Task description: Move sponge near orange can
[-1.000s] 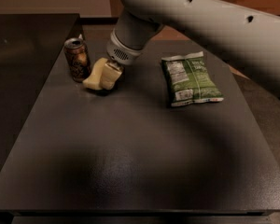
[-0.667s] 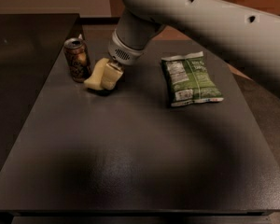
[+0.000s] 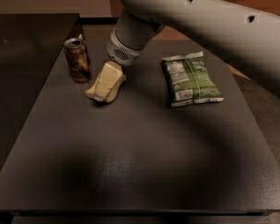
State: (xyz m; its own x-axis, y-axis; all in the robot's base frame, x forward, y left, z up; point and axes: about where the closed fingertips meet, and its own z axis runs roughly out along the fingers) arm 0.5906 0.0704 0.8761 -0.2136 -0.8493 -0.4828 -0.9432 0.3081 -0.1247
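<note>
The orange can [image 3: 78, 59] stands upright at the back left of the dark table [image 3: 140, 167]. The pale yellow sponge [image 3: 99, 95] lies just right of the can and a little in front of it, a small gap apart. My gripper [image 3: 110, 77] comes down from the grey arm's wrist [image 3: 123, 50] and rests on or at the sponge's upper end. Its pale yellow tip blends with the sponge, so where one ends and the other begins is unclear.
A green snack bag [image 3: 190, 78] lies flat at the back right of the table. The large grey arm [image 3: 205, 22] spans the upper right of the view. A second dark surface [image 3: 23, 45] adjoins on the left.
The sponge sits a touch lower and farther right than before. The can and the bag have not moved.
</note>
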